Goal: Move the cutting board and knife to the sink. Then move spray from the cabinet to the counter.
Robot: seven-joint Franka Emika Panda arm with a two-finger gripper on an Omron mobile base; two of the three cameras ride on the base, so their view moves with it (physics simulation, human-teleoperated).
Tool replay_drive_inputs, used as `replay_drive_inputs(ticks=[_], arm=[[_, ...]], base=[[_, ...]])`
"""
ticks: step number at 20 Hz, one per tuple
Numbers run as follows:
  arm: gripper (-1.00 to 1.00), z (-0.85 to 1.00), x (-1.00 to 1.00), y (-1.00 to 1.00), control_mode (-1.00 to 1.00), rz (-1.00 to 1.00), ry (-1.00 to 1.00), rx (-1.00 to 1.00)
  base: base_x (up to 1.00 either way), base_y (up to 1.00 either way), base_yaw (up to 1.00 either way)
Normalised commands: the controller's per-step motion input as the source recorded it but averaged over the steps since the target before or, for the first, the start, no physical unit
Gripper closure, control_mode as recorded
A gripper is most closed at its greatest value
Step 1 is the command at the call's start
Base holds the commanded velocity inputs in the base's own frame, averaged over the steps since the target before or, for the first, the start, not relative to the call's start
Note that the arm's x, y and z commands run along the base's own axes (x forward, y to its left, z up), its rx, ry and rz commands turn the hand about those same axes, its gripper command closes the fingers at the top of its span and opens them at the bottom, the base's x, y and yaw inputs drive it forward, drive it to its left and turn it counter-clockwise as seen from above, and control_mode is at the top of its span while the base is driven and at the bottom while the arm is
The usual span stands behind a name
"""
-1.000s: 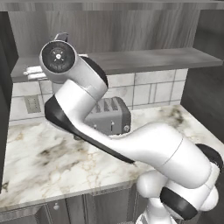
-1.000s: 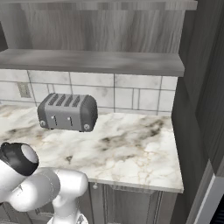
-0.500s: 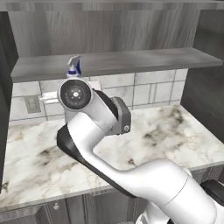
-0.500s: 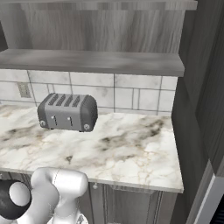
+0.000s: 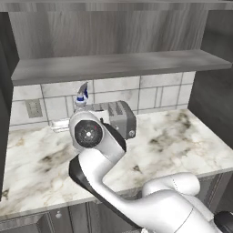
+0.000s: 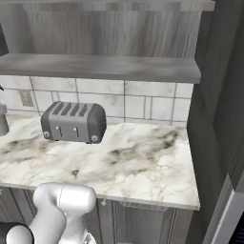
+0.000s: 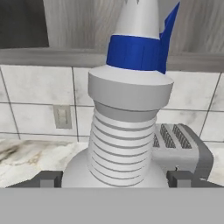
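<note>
The spray (image 7: 127, 118) is seen close up in the hand view, with a pale ribbed neck and a blue-and-white nozzle. My gripper (image 7: 116, 178) is shut on the spray, one dark fingertip (image 7: 48, 178) at each side of its shoulder. In the left base view the spray's nozzle (image 5: 82, 94) pokes up behind my wrist, below the cabinet shelf (image 5: 113, 63) and above the marble counter (image 5: 173, 141). Part of the spray (image 6: 2, 119) shows at the left edge of the right base view. The cutting board, knife and sink are out of view.
A grey four-slot toaster (image 6: 74, 121) stands on the counter against the tiled wall, just right of the held bottle. A wall socket (image 5: 34, 108) sits to the left. A dark cabinet side (image 6: 224, 95) closes off the right end.
My arm has come down from shelf height, carrying the spray from the cabinet shelf level to just above the counter beside the toaster.
</note>
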Motion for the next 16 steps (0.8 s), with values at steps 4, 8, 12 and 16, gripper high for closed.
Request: replay_drive_inputs(ticks=[4, 8, 12, 16], arm=[[1.0, -0.65, 0.0, 0.0, -1.0, 0.0, 0.0, 0.0], [1.0, -0.57, 0.13, 0.01, -1.0, 0.0, 0.0, 0.0], [1.0, -0.53, 0.28, 0.1, -1.0, 0.0, 0.0, 0.0], [1.0, -0.55, 0.4, 0.19, -1.0, 0.0, 0.0, 0.0]], base=[[0.0, 0.0, 0.0], [0.0, 0.0, 0.0], [0.0, 0.0, 0.0], [0.0, 0.0, 0.0]])
